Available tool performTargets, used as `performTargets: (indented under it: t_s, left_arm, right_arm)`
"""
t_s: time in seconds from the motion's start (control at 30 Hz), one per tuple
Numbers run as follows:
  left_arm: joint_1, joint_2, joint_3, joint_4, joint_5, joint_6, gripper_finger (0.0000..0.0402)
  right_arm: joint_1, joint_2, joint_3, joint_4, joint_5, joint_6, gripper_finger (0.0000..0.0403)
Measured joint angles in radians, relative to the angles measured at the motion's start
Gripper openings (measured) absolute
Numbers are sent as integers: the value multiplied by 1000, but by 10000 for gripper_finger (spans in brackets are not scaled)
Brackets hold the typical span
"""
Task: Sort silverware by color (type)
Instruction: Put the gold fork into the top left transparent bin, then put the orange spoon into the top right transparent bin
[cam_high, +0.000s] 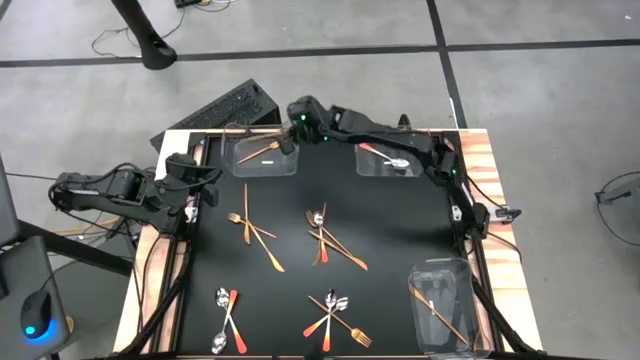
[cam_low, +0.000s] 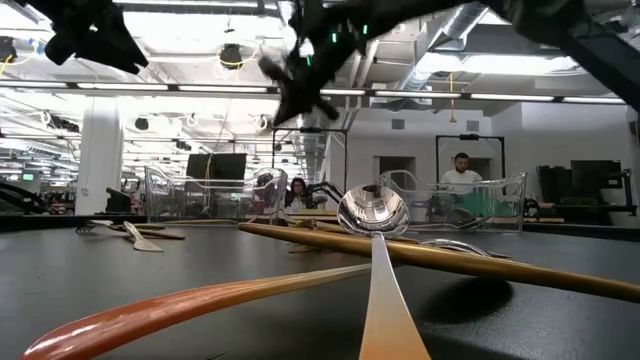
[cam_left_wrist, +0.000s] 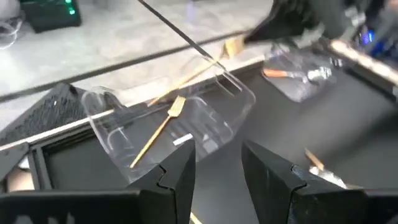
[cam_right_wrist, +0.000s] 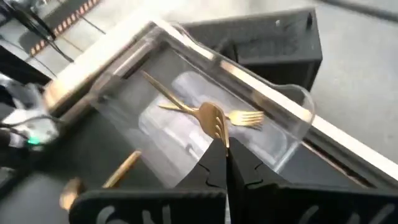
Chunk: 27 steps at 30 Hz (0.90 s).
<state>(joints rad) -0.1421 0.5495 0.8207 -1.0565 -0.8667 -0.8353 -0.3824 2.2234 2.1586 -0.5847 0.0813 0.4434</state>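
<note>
Silver spoon bowl (cam_low: 373, 212) close up, red-orange handle (cam_low: 180, 305) across foreground, clear bins (cam_low: 210, 195) behind, seated person (cam_low: 462, 178) beyond

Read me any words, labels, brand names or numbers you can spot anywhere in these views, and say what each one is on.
No text can be read in any view.
White markings on the right end effector, seen in its wrist view: cropped at the picture's edge, unreadable.
Small white label in the clear bin holding the gold fork: too blurred to read.
Dark screens in the room behind: nothing legible.
</note>
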Motion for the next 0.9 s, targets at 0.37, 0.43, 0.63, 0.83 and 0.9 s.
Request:
performTargets:
  t_s: [0.37,0.43,0.63,0.83,0.9]
  left_arm:
    - [0,20,-7,-18,-86,-211,118]
    - [0,38,-7,-46,-89,-215,118]
    - [0,110,-7,-87,-35,-308,118]
    - [0,226,-7,-86,62,-366,118]
    - [0,271,-7,-86,106,-367,118]
  right_arm:
    - [-85,109,-5,95,-290,11,52]
    - [-96,110,-6,78,-319,12,79]
    - [-96,105,-4,91,-321,-26,162]
    - [-90,73,-3,-21,-331,-69,198]
    - [-85,66,-3,-60,-335,-114,198]
